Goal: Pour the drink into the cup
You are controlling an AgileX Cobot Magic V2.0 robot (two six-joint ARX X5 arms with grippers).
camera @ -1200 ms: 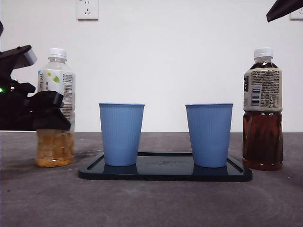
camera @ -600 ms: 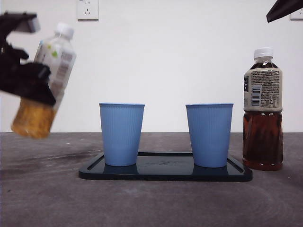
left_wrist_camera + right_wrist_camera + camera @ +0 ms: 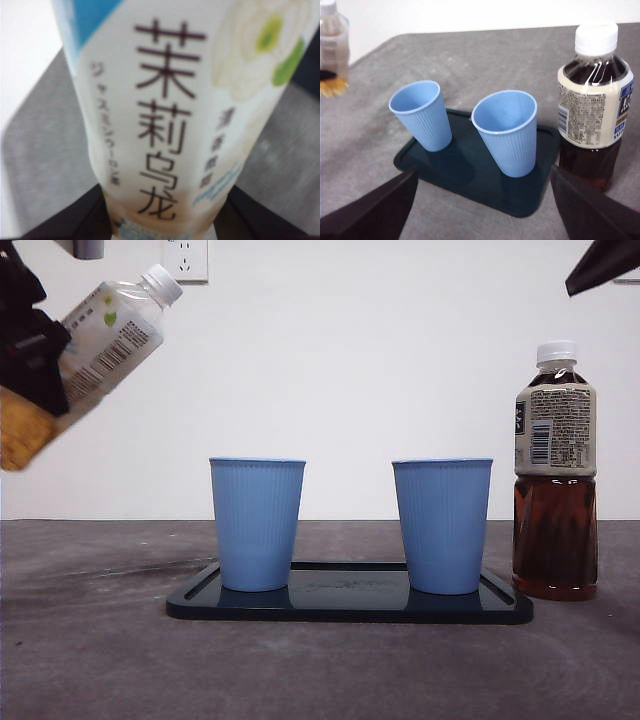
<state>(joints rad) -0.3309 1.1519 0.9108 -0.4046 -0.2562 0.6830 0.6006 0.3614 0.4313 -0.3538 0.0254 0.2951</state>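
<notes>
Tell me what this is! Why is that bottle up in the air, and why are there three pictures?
It is a robot with two arms at a grey table. Each arm ends in a gripper with two black fingers. One picture looks across the table from low down; the other two come from cameras on the arms' wrists. The left gripper holds a jasmine oolong tea bottle tilted in the air, white cap on. On the table a dark tray carries two empty blue cups, and a dark tea bottle stands beside it. The right gripper waits above, open and holding nothing.
</notes>
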